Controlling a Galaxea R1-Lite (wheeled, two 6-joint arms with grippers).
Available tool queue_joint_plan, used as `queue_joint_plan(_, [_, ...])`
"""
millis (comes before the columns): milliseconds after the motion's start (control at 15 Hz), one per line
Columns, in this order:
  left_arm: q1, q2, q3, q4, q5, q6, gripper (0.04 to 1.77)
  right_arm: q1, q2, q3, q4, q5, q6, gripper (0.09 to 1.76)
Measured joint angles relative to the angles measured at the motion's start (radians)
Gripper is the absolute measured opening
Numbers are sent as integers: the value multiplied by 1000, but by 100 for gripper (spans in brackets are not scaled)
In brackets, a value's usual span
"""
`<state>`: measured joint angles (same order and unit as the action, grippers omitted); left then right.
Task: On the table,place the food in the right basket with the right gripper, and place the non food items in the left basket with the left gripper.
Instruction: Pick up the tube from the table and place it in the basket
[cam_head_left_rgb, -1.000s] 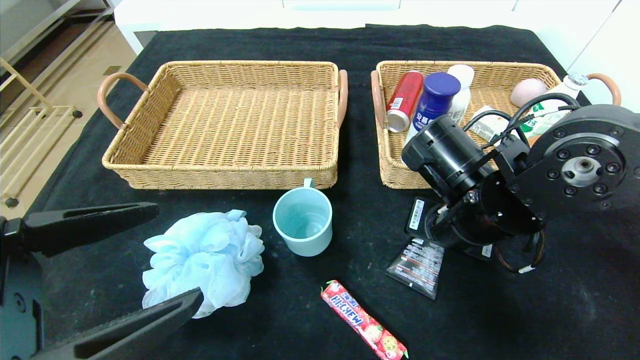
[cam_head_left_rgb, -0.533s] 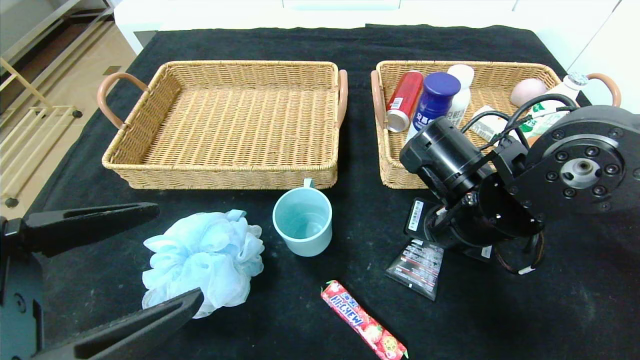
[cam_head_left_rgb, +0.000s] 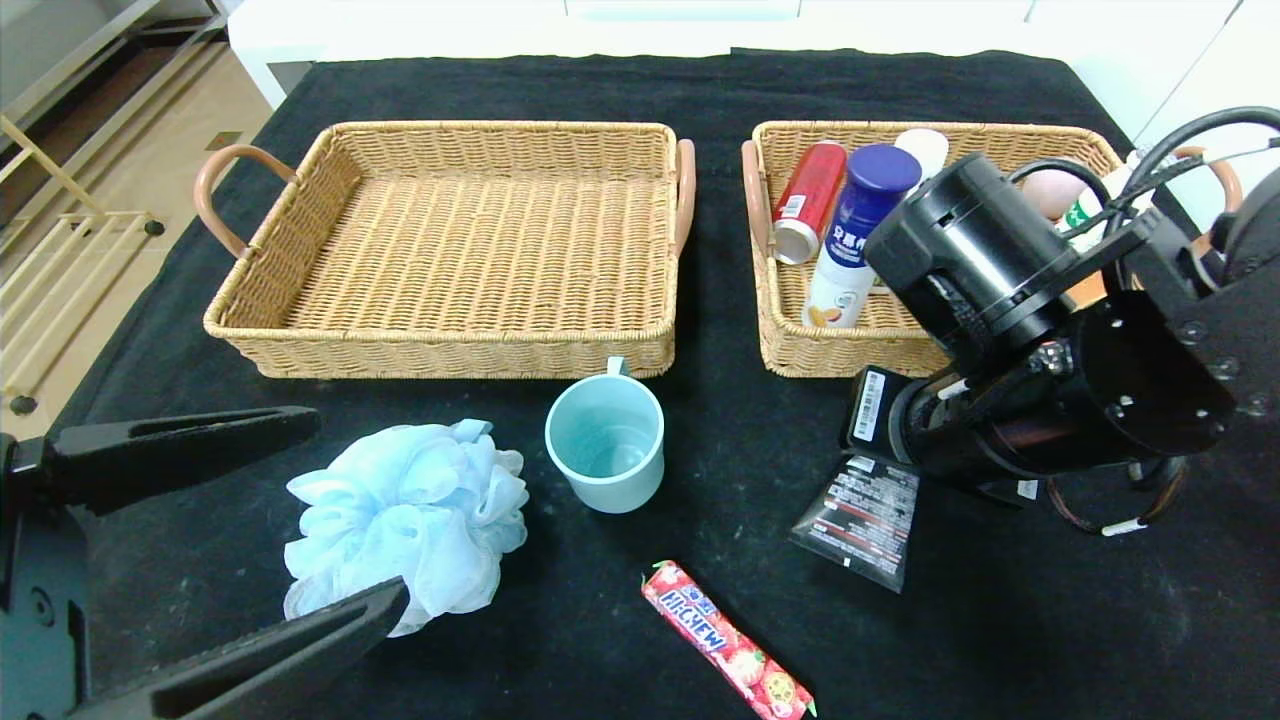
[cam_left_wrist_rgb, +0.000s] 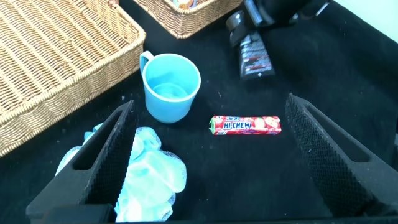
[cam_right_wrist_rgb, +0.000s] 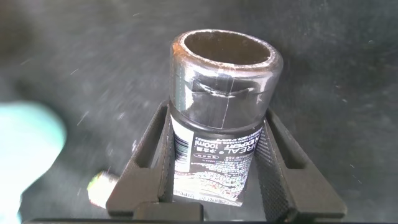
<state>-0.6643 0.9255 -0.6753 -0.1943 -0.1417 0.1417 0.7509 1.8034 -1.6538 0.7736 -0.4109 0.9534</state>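
- While the right pincer (cam_right_wrist_rgb: 216, 118) is clamping the tube (cam_head_left_rgb: 858, 520), the left pincer (cam_left_wrist_rgb: 209, 102) is hanging wide open, low at the near left over the pouf (cam_head_left_rgb: 410, 520) and holding nothing.
- Grip: both right fingers are pressing the tube's sides just below the black cap, which is facing the wrist camera.
- Tube position: it is sitting in front of the right basket (cam_head_left_rgb: 800, 350), outside it and near its front wall, over the table (cam_head_left_rgb: 1000, 650). Whether it is clear of the cloth, I cannot tell.
- Axis: the long axis is running along the fingers. The cap end is tucked under the wrist and the flat crimped end is pointing back toward the robot.
- Judgement: the tube is no food, so it is belonging in the left basket (cam_head_left_rgb: 440, 355), though the right arm is carrying it.
- Doing it well: keeping the squeeze steady, since the round body may be rolling between the pads.
- Lifting straight up until the crimped end is swinging free of the cloth, before any sideways travel.
- Passing well clear of the mug (cam_head_left_rgb: 605, 455) and the basket handles on the way across.
- Lowering flat into the wicker and releasing only once the tube is lying down, not dropping it end-first.
- Waiting on the table: the candy (cam_head_left_rgb: 725, 640), near the front edge.
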Motion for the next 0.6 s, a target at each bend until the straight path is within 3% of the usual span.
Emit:
queue_joint_plan(200, [0, 1, 0, 0, 0, 0, 172, 26, -41, -33, 0, 1, -85, 81])
queue_joint_plan(600, [1, 2, 0, 0, 0, 0, 172, 91, -39, -212, -10, -1, -222, 81])
